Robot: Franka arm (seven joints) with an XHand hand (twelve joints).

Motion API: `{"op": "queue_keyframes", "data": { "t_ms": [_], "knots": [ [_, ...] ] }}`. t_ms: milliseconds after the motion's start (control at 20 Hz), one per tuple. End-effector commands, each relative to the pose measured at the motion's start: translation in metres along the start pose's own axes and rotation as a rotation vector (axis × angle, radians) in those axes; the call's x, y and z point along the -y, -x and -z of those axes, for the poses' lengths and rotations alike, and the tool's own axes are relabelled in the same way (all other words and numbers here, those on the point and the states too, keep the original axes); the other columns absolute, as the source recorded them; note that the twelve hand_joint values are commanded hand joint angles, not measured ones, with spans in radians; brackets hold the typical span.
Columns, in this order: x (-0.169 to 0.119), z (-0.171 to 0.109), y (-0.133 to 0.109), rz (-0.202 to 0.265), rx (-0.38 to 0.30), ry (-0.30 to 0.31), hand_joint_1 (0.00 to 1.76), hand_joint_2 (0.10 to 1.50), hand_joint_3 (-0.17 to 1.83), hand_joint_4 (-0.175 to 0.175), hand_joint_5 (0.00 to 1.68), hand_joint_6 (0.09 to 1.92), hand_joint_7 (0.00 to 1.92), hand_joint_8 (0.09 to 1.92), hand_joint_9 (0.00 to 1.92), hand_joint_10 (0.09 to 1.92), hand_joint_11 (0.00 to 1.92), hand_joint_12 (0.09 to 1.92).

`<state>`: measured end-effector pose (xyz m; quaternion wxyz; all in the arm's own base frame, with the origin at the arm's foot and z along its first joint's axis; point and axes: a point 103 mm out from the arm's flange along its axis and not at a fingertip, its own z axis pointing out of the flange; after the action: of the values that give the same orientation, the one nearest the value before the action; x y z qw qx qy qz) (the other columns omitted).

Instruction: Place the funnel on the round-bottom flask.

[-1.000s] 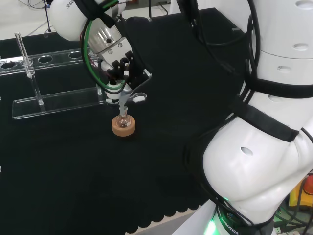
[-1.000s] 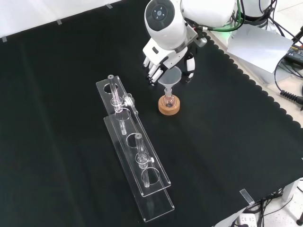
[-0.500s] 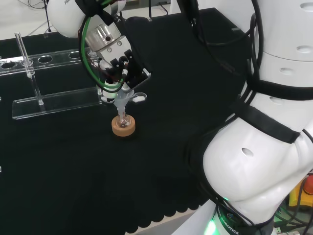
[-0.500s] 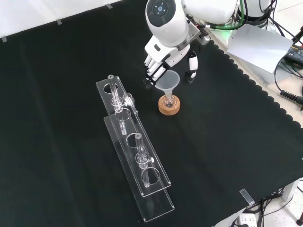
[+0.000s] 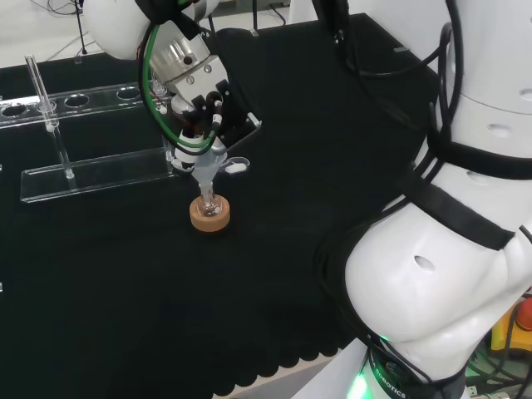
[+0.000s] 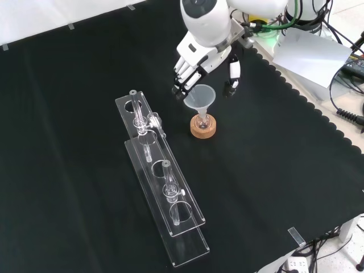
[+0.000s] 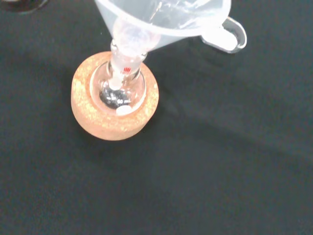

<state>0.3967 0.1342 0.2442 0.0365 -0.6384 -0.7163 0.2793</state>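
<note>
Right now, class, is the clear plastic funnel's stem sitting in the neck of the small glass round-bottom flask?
Yes: the clear plastic funnel has its stem inside the small glass round-bottom flask.

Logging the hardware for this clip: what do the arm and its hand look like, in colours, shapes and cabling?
The arm is glossy white, built of bulbous rounded links with black bands at the joints; one link ends in a round grey cap. Green and black cables loop along it near the wrist. The hand is white with black fingertips and black parts between the fingers.
</note>
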Motion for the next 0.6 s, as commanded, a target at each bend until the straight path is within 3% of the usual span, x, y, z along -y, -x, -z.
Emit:
{"op": "queue_keyframes", "data": {
  "t_ms": [50, 600],
  "knots": [
    [0.015, 0.013, 0.021, 0.013, -0.034, 0.097, 0.59, 0.59, 0.48, -0.044, 0.28, 0.09, 0.08, 0.72, 0.44, 0.7, 0.5, 1.36],
    [0.026, 0.005, 0.089, -0.052, -0.177, 0.17, 0.7, 0.62, 0.54, -0.048, 0.37, 0.09, 0.25, 0.7, 0.57, 0.63, 0.5, 1.36]
  ]
}}
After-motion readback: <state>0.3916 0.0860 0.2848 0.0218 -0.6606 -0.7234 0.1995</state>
